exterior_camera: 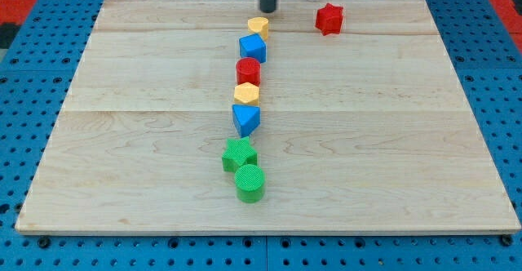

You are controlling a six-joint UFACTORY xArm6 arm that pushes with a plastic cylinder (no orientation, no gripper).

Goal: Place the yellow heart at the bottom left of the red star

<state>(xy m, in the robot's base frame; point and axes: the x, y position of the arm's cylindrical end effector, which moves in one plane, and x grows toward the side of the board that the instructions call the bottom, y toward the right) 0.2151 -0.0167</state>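
The yellow heart (258, 27) lies near the view's top, at the head of a column of blocks. The red star (329, 19) sits to its right, about two blocks' width of bare board between them. My tip (267, 11) rests just above and slightly right of the yellow heart, close to it or touching it; I cannot tell which. The tip is to the left of the red star.
Below the heart, a column runs down the board (122, 140): a blue cube (253, 48), a red cylinder (249, 71), a yellow hexagon (246, 93), a blue triangular block (245, 119), a green star (239, 154), and a green cylinder (250, 183).
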